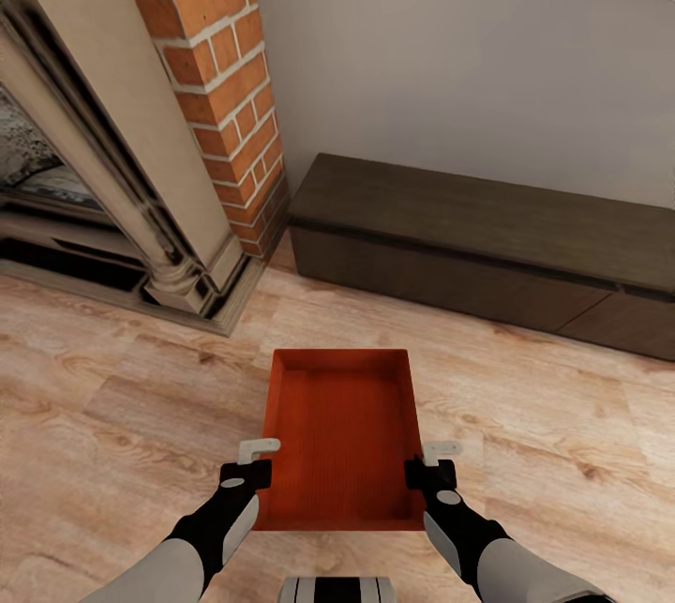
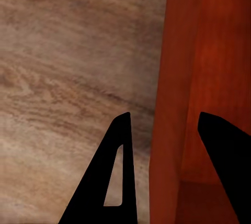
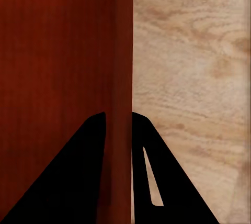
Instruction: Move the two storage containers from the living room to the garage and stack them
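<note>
I see one red-orange, low-walled rectangular storage container (image 1: 342, 434) over the light wood plank floor (image 1: 112, 415), near the brick fireplace (image 1: 220, 68) and dark low cabinet (image 1: 487, 237). My left tool (image 2: 163, 169) straddles its left wall, jaws wide; my right tool (image 3: 119, 156) is pinched narrow onto its right wall.

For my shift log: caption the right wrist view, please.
Right gripper fingers pinching the storage container side wall above the wood floor.

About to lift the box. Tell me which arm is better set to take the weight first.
Right, probably. The right gripper is pinched on the box wall; the left gripper straddles its wall with a gap showing, so it looks open.
</note>
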Robot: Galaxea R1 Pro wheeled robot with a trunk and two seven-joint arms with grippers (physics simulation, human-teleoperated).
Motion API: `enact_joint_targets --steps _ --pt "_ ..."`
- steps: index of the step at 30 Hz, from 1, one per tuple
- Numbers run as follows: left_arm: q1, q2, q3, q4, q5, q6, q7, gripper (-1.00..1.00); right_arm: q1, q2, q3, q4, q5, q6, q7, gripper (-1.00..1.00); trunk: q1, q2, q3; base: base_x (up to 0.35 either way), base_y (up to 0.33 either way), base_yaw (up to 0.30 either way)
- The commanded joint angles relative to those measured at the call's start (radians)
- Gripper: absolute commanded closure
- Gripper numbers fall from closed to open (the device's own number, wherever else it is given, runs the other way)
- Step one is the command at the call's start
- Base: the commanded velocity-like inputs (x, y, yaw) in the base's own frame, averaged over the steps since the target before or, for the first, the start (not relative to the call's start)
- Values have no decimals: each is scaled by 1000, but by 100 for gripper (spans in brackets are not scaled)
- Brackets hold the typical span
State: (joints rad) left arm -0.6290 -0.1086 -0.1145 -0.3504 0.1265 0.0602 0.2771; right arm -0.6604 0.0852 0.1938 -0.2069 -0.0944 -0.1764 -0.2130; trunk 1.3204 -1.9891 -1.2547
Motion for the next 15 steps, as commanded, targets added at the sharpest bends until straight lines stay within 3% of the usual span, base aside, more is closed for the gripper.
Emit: enact_joint_targets --steps 1,15 --pt "0 1 -5 -2 5 6 10 100 -1 -1 -2 1 -12 -6 -5 100 -4 7 3 0 0 0" --pt "0 0 -6 -2 5 6 10 100 -1 1 -2 1 -13 -6 -5 100 -58 105 47 0 0 0"
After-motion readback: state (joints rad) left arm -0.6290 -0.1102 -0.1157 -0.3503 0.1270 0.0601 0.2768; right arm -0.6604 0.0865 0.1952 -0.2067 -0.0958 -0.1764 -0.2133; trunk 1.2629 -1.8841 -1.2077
